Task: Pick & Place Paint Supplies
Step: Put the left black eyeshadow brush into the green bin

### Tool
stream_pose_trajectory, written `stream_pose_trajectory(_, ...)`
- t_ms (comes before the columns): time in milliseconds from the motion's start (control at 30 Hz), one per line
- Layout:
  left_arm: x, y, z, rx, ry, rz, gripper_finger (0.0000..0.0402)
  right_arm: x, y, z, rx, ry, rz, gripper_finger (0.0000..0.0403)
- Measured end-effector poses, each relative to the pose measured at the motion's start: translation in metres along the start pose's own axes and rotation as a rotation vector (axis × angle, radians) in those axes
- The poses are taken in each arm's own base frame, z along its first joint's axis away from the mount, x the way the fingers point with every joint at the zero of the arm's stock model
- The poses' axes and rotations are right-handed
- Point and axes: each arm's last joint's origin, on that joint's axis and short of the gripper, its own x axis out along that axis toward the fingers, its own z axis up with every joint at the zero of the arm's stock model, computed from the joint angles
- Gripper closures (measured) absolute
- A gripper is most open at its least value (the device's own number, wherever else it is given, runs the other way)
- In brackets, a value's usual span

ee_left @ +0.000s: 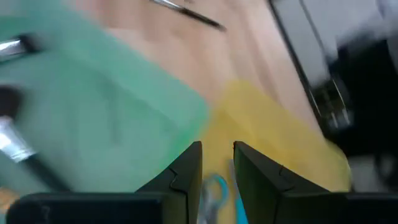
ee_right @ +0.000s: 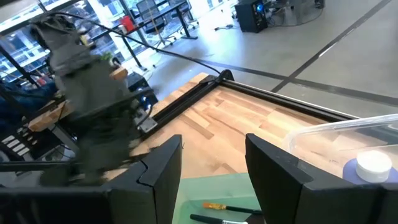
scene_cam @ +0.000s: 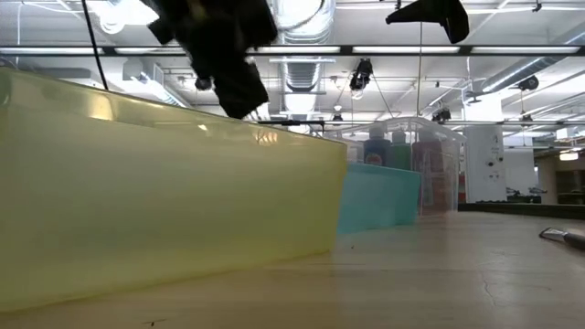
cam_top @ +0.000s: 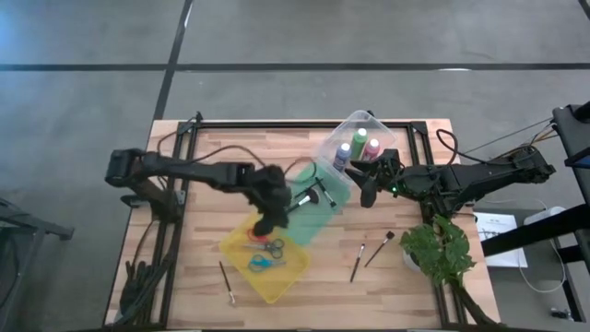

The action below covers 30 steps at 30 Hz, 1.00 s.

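My left gripper (cam_top: 265,221) (ee_left: 217,146) hangs open over the yellow bin (cam_top: 288,286), touching nothing. Red-handled scissors (cam_top: 253,242) and blue-handled scissors (cam_top: 267,263) (ee_left: 214,190) lie flat on the bin's floor below it. The green bin (cam_top: 309,221) next to it holds dark-handled brushes (cam_top: 315,195). A clear bin (cam_top: 355,124) holds the blue-purple (cam_top: 342,155), green (cam_top: 359,141) and pink-red (cam_top: 372,149) paint bottles upright. My right gripper (cam_top: 367,189) (ee_right: 213,140) waits open and empty above the green bin's right end.
Three loose brushes lie on the wooden table: one (cam_top: 226,281) left of the yellow bin, two (cam_top: 358,261) (cam_top: 379,247) right of it. A leafy plant (cam_top: 441,249) stands at the front right. Black rails (cam_top: 175,184) run along the table's sides.
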Motion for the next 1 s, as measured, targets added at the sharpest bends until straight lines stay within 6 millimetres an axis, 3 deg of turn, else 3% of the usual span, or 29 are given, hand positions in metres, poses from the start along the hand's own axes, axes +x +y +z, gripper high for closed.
stream_pose_trajectory(200, 0.002, -0.055, -0.020, 0.278, 0.167, -0.024, 0.0300, 0.000, 0.000, -0.001, 0.012, 0.018, 0.019, 0.0232)
stream_pose_trajectory(433, 0.009, -0.124, -0.060, 0.433, 0.322, -0.114, 0.0299, 0.000, 0.000, -0.003, 0.036, 0.052, 0.027, 0.0232)
stream_pose_trajectory(667, 0.019, -0.188, -0.094, 0.507, 0.341, -0.052, 0.0299, 0.000, 0.000, -0.004, 0.038, 0.067, 0.039, 0.0232)
stream_pose_trajectory(800, 0.027, -0.205, -0.109, 0.540, 0.343, 0.038, 0.0299, 0.000, -0.001, -0.006, 0.024, 0.082, 0.028, 0.0232)
stream_pose_trajectory(1000, 0.051, -0.209, -0.122, 0.565, 0.384, 0.065, 0.0299, 0.000, -0.002, -0.006, 0.021, 0.084, 0.027, 0.0232)
